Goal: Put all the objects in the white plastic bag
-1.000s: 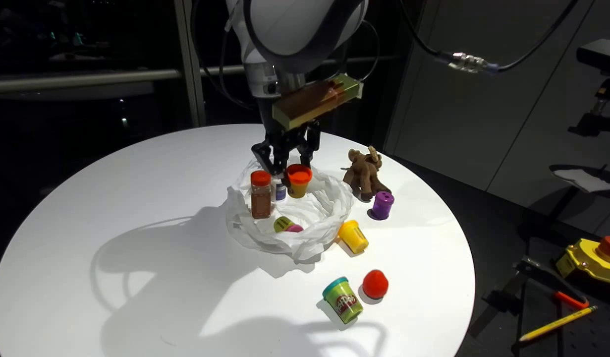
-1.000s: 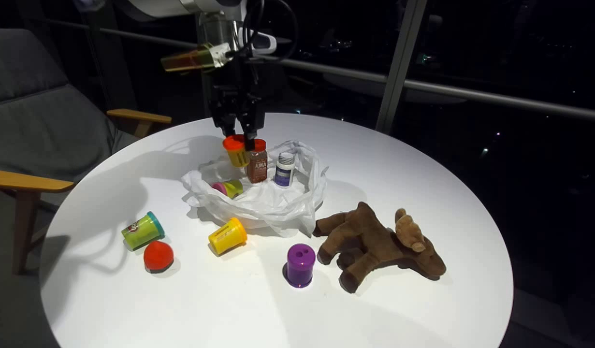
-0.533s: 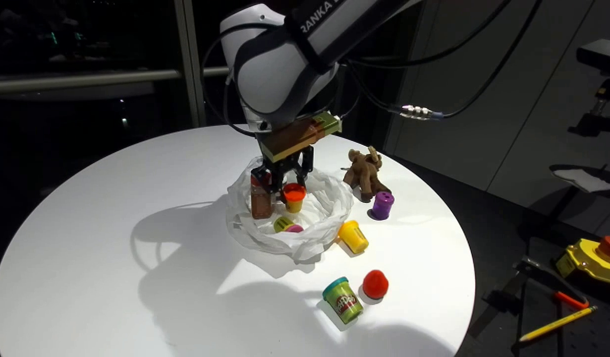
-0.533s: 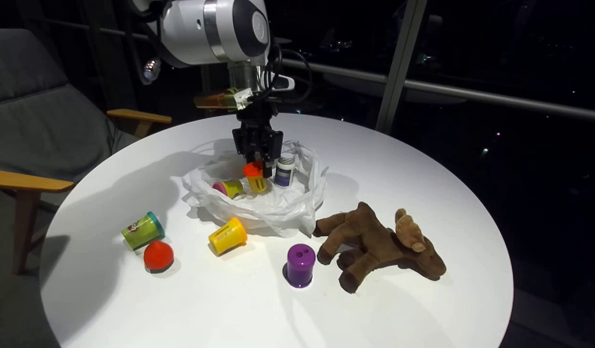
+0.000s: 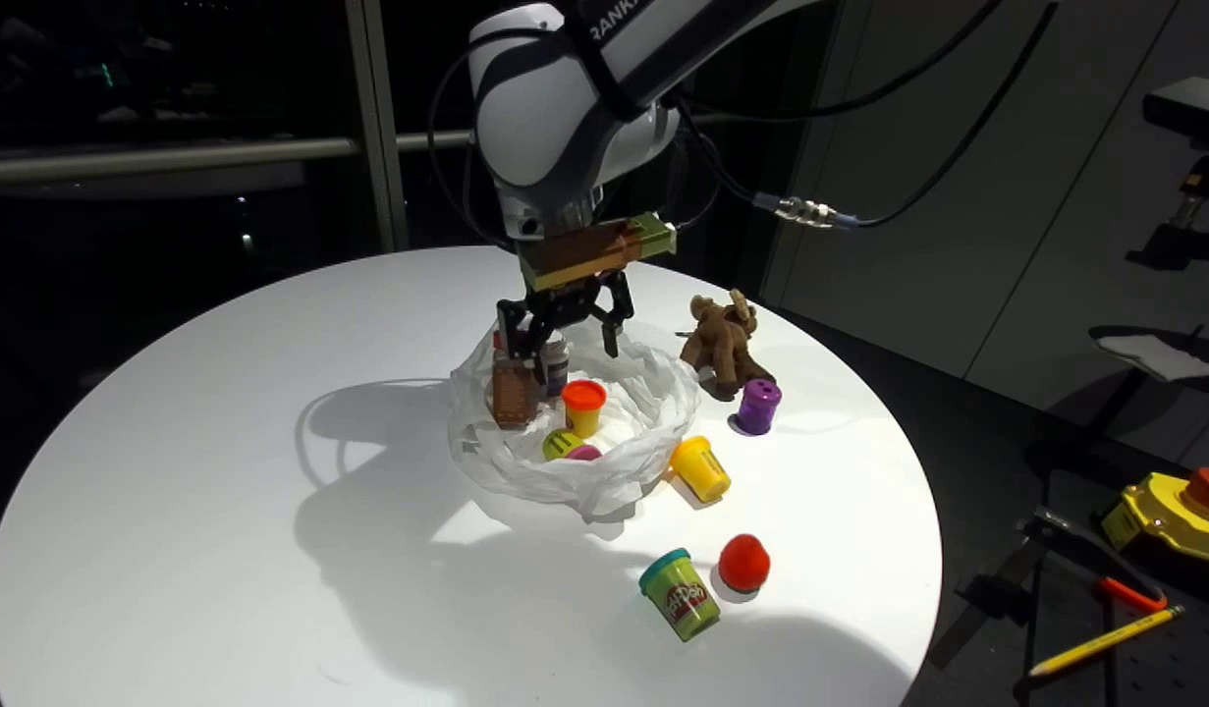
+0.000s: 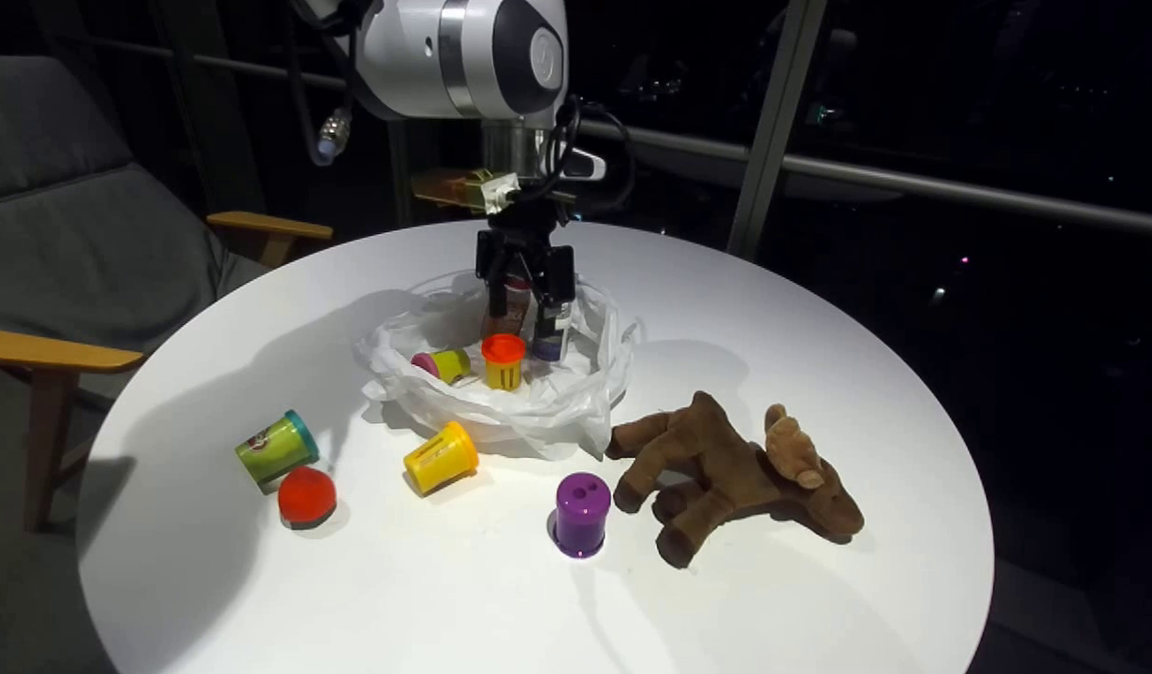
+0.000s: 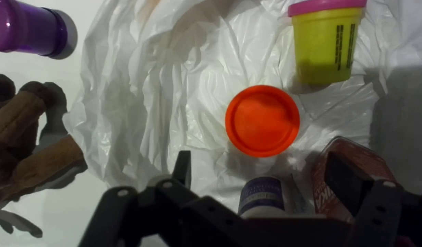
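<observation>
Jaws spread, crinkled plastic bag [image 6: 538, 421], round red-lidded tub [image 6: 503, 363], plush moose [image 6: 723, 461].

wrinkled white plastic bag [image 6: 529, 412]. red-lidded yellow plastic tub [image 6: 503, 367], dark bars; pink-lidded lime-yellow plastic tub [image 7: 324, 44], black-striped; teal-lidded green plastic tub [image 5: 683, 597], dark red label, white lettering; amber-lidded yellow plastic tub [image 6: 440, 459], darker print. purple plastic cylinder [image 6: 582, 517]; round red toy [image 6: 307, 496]; brown plush animal [image 6: 721, 454], tan antlers; red-capped reddish-brown jar [image 5: 514, 395]; white plastic bottle [image 7: 261, 195], violet label.
</observation>
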Motion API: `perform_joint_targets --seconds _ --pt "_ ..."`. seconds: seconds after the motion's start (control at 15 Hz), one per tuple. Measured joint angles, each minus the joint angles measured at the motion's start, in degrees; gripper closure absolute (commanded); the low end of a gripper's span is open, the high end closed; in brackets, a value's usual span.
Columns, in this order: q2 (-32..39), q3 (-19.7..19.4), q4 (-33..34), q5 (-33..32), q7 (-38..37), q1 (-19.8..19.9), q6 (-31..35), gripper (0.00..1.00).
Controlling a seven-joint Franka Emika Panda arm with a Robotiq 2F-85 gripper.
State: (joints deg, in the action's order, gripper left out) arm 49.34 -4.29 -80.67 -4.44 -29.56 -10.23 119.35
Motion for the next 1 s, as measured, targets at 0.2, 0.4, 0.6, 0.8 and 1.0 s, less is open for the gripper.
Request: perform_joint_targets --seconds 0.2,0.4,0.6,0.8,1.0 --pt "-2.8 0.0 -1.1 1.3 0.5 1.3 0.1 0.01" --pt "-8.0 0.0 -5.5 1.4 1.7 2.1 0.3 0.0" --pt "-14.7 0.4 -13.1 1.4 4.1 2.1 0.3 0.0" --pt "-21.1 2.1 -22.3 1.7 7.6 2.2 0.1 0.0" --pt "-25.8 5.0 -31.8 2.3 9.8 2.1 0.9 0.0"
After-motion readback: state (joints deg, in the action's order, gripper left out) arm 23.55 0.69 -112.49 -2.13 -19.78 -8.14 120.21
